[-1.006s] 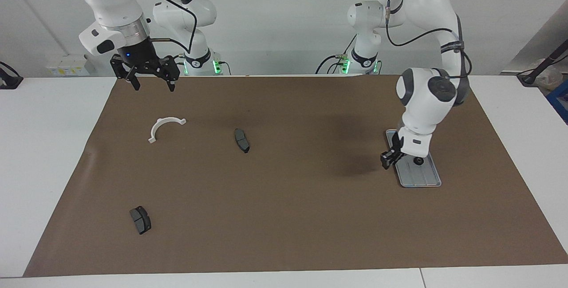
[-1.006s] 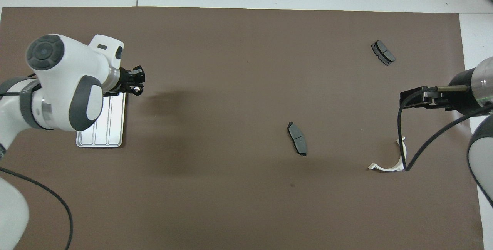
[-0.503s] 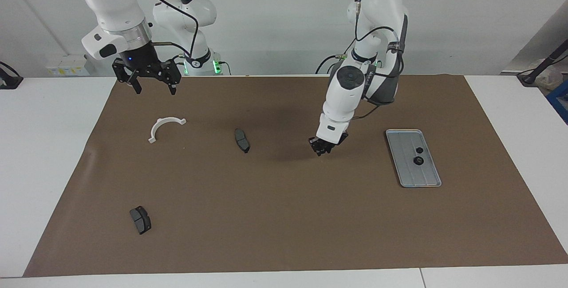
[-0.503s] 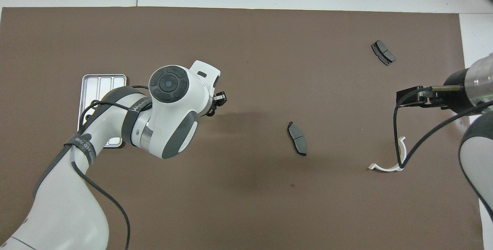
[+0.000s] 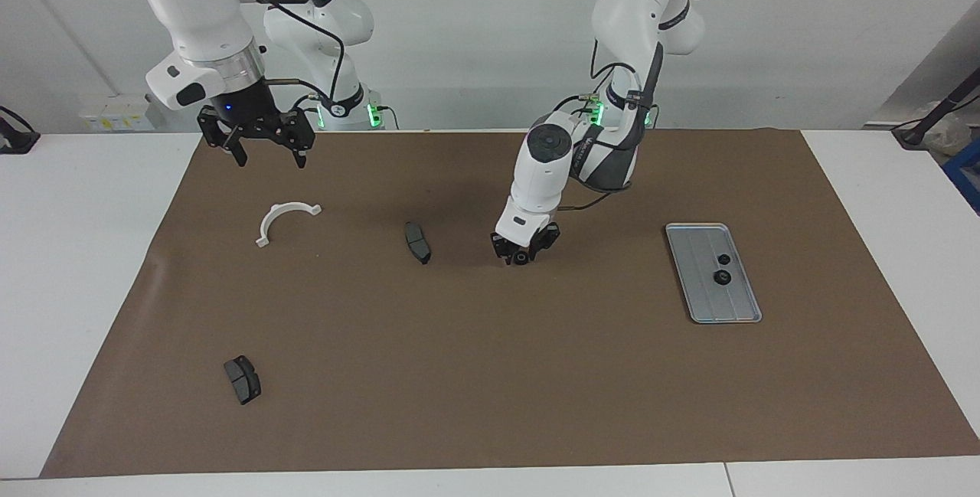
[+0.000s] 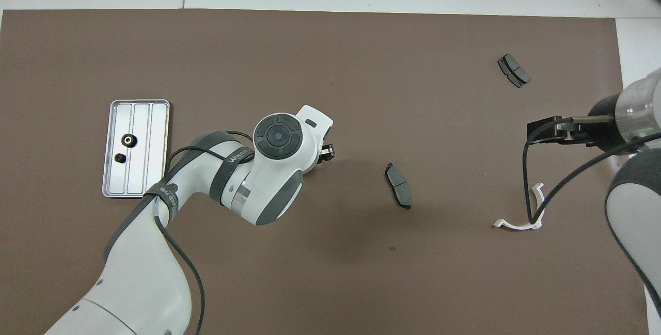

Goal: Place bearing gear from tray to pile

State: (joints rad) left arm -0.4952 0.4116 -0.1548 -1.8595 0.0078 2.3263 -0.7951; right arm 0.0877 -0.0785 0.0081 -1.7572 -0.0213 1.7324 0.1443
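1. Swinging away from the tray (image 5: 712, 307) over the last second, my left gripper (image 5: 522, 254) now hangs low over the middle of the brown mat (image 5: 490, 405). It is beside the central brake pad (image 5: 417, 242), toward my left arm's end.
2. A small black bearing gear (image 5: 520, 259) sits right at my left fingertips. Those jaws are letting it go, but I cannot tell whether it touches the mat.
3. My right gripper (image 5: 264, 151) waits with jaws spread wide, high over the mat's side at my right arm's end, as it did a second ago.
4. The ridged metal tray lies flat near the mat's edge at my left arm's end. Two more small black gears (image 5: 722, 267) rest on it, close together.
5. The pile is loose. A white semicircular bracket (image 5: 285, 220) lies near my right gripper, and the central brake pad is near the mat's middle. A second brake pad (image 5: 242, 379) is close to the corner farthest from me at my right arm's end.
6. The mat covers most of a white table (image 5: 76, 267), with bare white strips along its edges.
7. A plain pale wall (image 5: 475, 30) stands at my back, and green lights (image 5: 373, 114) glow at my arm bases.
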